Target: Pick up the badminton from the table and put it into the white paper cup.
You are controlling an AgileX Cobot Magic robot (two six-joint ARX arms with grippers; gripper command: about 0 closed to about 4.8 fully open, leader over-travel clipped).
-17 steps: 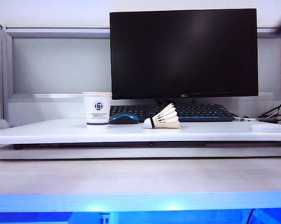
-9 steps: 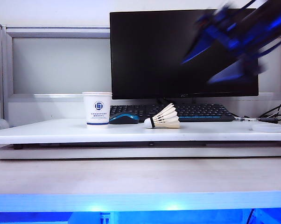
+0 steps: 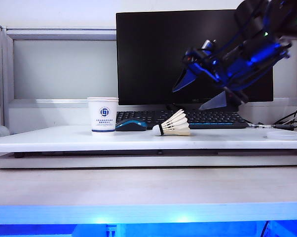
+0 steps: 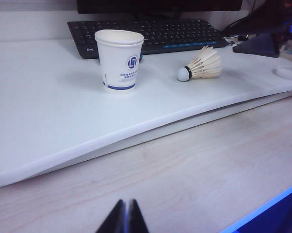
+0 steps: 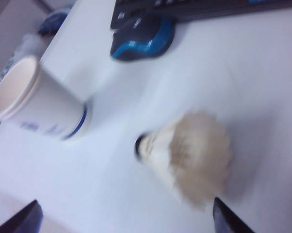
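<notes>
Light: bright, even, cool white.
Glow: blue along exterior view's bottom edge.
Blur: right wrist view smeared, badminton (image 5: 189,158) soft.
Distortion: table (image 4: 49,126) edge bows in left wrist view.

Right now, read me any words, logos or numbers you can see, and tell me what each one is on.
"AOC", roughly, small and faint: bottom bezel of the monitor.
Round blue logo, no readable letters: white paper cup.
Small blue lines under that logo: too small to read.
Keyboard key legends: too small to read.
Mouse, badminton, table: no text seen.
</notes>
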